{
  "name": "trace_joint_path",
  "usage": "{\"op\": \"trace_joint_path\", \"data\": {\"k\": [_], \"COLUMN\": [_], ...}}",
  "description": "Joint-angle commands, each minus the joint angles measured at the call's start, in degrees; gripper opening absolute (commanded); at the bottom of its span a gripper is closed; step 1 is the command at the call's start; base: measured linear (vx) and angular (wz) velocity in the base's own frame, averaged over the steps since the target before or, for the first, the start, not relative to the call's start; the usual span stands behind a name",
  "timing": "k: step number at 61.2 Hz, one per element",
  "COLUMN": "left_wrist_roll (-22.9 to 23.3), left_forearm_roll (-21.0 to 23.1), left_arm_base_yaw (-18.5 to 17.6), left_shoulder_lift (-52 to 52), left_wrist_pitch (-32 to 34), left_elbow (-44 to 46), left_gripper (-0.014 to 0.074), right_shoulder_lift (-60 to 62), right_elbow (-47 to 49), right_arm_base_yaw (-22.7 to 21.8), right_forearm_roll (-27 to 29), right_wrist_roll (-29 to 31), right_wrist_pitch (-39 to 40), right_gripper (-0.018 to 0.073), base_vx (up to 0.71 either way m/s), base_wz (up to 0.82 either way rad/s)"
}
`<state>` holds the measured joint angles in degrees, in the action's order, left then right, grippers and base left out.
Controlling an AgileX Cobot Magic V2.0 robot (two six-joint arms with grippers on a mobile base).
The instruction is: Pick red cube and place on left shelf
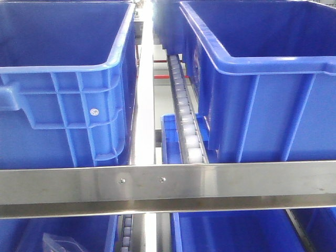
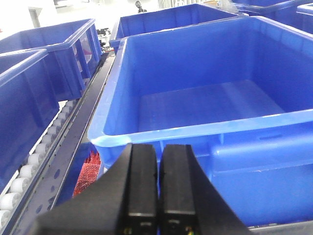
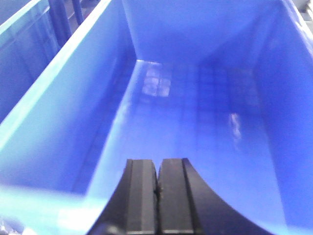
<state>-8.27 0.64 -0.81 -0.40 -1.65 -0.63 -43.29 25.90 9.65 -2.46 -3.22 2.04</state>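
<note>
On the shelf rack, I see two blue bins (image 1: 63, 94) side by side | left gripper (image 2: 157, 186) fingers pressed together, holding nothing, before a bin rim | right gripper (image 3: 157, 188) fingers likewise together over a bin floor | red cube: I cannot tell; a red textured item (image 2: 88, 172) shows below left.
</note>
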Motion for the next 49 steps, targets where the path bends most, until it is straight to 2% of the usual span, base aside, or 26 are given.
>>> {"op": "trace_joint_path", "data": {"k": [1, 12, 49], "left_wrist_roll": [-0.03, -0.03, -0.03], "left_forearm_roll": [0.27, 0.27, 0.27], "left_arm_base_yaw": [-0.38, -0.38, -0.38], "left_shoulder_lift": [-0.02, -0.02, -0.02], "left_wrist_pitch": [5.13, 5.13, 5.13], "left_elbow": [-1.26, -1.26, -1.26], "left_gripper": [0.0106, 0.0106, 0.0106], "right_shoulder_lift": [3.99, 7.98, 7.98], "right_elbow": [-0.71, -3.1, -3.16], "right_arm_base_yaw": [-0.46, -0.46, -0.46], "right_forearm_roll": [-0.66, -0.66, -0.66], "right_wrist_roll": [0.36, 0.36, 0.36], "right_wrist_pitch": [4.78, 4.49, 4.49], "right_gripper": [0.0057, 0.0057, 0.0057], "base_vx": [0.0, 0.0, 0.0], "base_wz": [0.0, 0.0, 0.0]}}
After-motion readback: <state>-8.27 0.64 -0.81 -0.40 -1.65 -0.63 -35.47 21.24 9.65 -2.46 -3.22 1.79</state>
